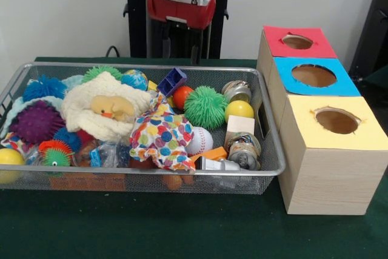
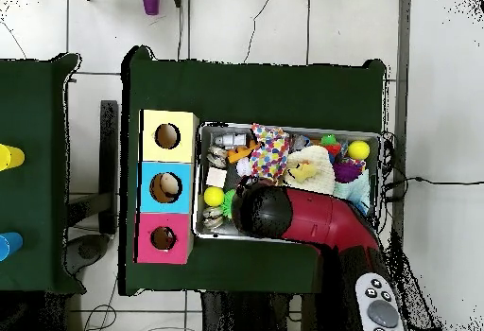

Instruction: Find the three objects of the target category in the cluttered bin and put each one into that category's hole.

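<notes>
You see a wire mesh bin point(image 1: 267, 150) on the green tabletop point(image 1: 182, 228), filling the left and centre of the front view. It is packed: a white plush toy with an orange beak point(image 1: 106, 110) left of centre, a polka-dot cloth point(image 1: 160, 137) just right of it, a green spiky ball point(image 1: 205, 106) behind the cloth, a purple spiky ball point(image 1: 35, 122) at the left, a yellow ball point(image 1: 239, 110) and a white baseball point(image 1: 200, 141) toward the right, plus a blue block point(image 1: 172, 80) at the back wall.

To the right of the bin stand 3 wooden boxes in a row, touching one another, each with a round hole on top: a red-topped box point(image 1: 297, 43) at the upper right, a blue-topped box point(image 1: 315, 77) in the middle, and a yellow-topped box point(image 1: 336, 125) lowest in the frame.

The arm point(image 2: 317, 221) hangs above the bin; in the overhead view its red and black body covers the bin's lower middle. The pincer is released, and the arm's end point(image 1: 180, 4) shows at the top centre of the front view.
</notes>
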You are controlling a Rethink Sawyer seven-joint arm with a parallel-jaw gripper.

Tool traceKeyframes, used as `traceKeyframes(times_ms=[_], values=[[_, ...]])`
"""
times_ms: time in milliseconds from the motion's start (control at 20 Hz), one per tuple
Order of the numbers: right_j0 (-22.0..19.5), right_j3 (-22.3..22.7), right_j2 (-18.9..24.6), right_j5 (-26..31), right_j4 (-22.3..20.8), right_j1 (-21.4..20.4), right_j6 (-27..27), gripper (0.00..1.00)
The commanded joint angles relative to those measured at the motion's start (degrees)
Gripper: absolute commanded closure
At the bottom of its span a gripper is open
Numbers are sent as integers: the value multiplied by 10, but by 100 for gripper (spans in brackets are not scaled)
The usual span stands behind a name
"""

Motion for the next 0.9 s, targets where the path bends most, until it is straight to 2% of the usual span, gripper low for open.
traceKeyframes(times_ms=[50, 200, 650, 900], values=[[-8, -11, 18, -23, -32, 21, 17, 0], [-9, -53, 16, 6, -37, 42, 3, 0], [-15, -142, 20, 77, -36, 83, -28, 0], [-20, -155, 21, 112, -33, 73, -41, 0]])
